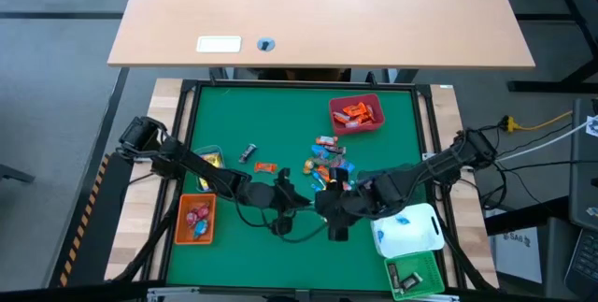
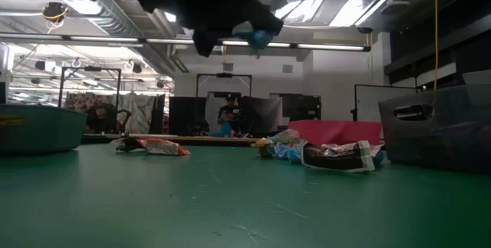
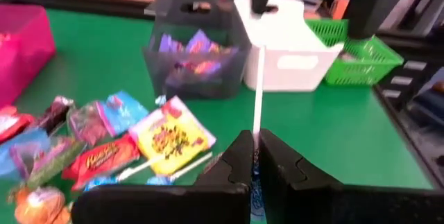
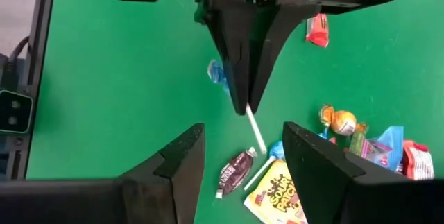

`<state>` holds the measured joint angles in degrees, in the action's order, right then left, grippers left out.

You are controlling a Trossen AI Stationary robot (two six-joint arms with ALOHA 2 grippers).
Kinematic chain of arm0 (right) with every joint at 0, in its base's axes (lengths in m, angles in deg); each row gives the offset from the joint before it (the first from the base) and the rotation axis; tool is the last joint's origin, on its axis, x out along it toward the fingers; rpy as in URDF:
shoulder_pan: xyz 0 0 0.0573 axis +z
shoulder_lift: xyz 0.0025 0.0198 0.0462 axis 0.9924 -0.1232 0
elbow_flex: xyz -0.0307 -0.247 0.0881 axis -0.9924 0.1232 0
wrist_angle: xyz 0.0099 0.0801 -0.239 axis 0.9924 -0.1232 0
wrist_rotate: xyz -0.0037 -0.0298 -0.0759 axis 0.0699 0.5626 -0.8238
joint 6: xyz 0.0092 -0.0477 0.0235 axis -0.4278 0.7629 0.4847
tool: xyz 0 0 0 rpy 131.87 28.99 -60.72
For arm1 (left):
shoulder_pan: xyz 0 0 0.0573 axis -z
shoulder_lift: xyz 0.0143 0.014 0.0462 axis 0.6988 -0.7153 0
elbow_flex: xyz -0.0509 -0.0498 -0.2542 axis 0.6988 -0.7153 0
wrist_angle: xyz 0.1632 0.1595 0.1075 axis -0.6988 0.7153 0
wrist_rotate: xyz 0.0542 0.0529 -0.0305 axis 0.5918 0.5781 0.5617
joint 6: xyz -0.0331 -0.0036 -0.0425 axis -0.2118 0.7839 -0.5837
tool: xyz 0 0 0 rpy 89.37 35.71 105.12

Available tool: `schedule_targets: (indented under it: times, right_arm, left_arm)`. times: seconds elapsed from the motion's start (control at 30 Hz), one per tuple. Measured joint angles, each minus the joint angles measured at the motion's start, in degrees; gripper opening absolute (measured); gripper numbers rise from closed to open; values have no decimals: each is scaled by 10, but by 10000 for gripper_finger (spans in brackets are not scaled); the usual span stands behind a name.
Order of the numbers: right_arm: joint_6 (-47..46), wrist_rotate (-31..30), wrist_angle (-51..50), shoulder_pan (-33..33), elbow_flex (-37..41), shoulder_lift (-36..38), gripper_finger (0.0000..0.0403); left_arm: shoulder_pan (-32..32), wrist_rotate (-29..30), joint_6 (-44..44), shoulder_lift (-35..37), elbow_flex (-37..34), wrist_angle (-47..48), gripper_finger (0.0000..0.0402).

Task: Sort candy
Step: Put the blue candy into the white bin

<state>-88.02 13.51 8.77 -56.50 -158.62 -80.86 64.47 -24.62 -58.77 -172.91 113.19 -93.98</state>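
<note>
Gripping a blue-wrapped lollipop (image 4: 219, 72) by its thin white stick, the left tool (image 4: 241, 102) hangs above the green counter (image 1: 243, 120) near its middle, its two fingers pressed together on the stick, as the left wrist view shows. The right tool (image 4: 239, 158) hovers just opposite with its fingers spread wide and nothing between them, the stick's free end pointing toward their gap. The risk from here lies in that slender hold: the stick is narrow and smooth, so it could swivel or slide out between the fingers during transport, dropping the lollipop back onto the counter or short of its bin. With both tools so close together, a careless move could also bring them into contact. The remaining candy (image 1: 329, 164) lies in a loose heap below and just beside the tools, toward the red bin (image 1: 358, 114), with a few pieces scattered farther left. The white bin (image 1: 408, 231) and green bin (image 1: 415, 276) wait at the counter's right near corner.
</note>
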Motion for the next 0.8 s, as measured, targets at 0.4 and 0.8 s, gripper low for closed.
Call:
schedule_targets:
  times: [0.4,0.8]
  right_arm:
    - [13,59,14,-14,0,0,193]
    - [13,69,24,-13,0,0,187]
  left_arm:
    - [9,0,71,0,0,-80,0]
    - [9,-2,73,0,0,-91,0]
